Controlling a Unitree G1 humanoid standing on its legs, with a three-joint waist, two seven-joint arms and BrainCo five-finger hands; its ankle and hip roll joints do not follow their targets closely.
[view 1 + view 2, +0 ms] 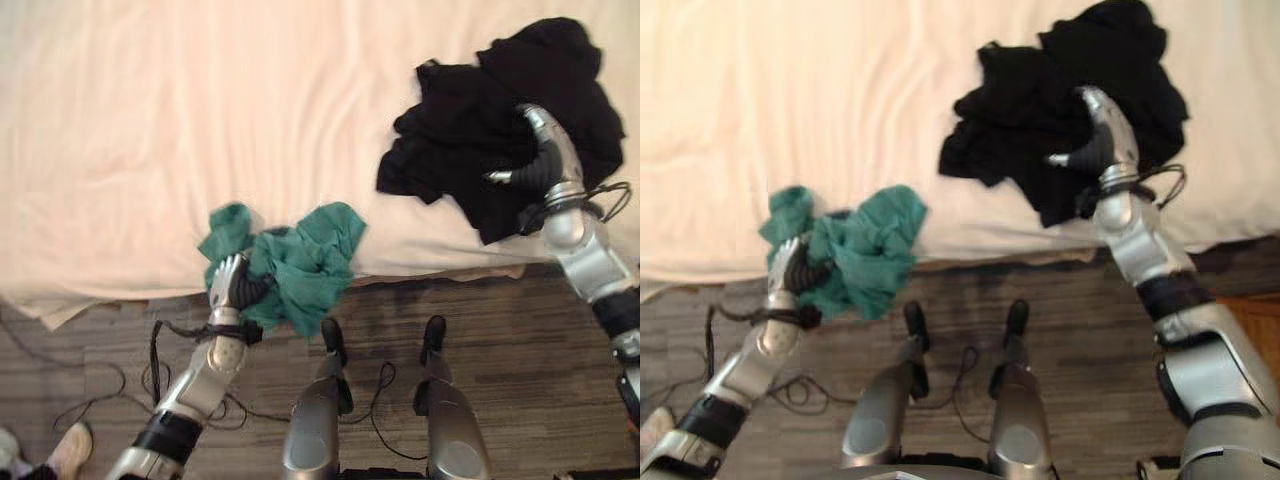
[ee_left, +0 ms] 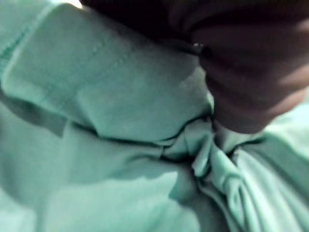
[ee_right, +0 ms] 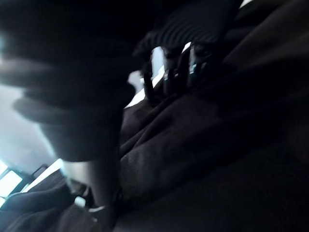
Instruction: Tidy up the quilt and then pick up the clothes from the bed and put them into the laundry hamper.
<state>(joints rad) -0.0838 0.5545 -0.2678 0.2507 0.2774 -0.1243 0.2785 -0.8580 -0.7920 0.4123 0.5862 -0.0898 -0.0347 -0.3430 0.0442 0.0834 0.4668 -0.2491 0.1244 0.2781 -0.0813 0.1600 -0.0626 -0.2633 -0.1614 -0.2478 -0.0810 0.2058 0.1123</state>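
Two crumpled cloth heaps: left hand (image 1: 229, 285) fingers grip green garment (image 1: 300, 262); right hand (image 1: 545, 150) fingers spread open over black clothes (image 1: 470, 110).

head eyes – down, share bed (image 1: 200, 120) edge | wrist cams – pressed close against cloth

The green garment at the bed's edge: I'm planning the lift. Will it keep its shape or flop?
Probably floppy: the green garment lies crumpled in soft folds. It already drapes over the bed edge, so parts will likely dangle from the left hand.

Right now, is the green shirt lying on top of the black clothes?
No, the green shirt hangs at the bed's near edge by the left robot hand, apart from the black clothes.
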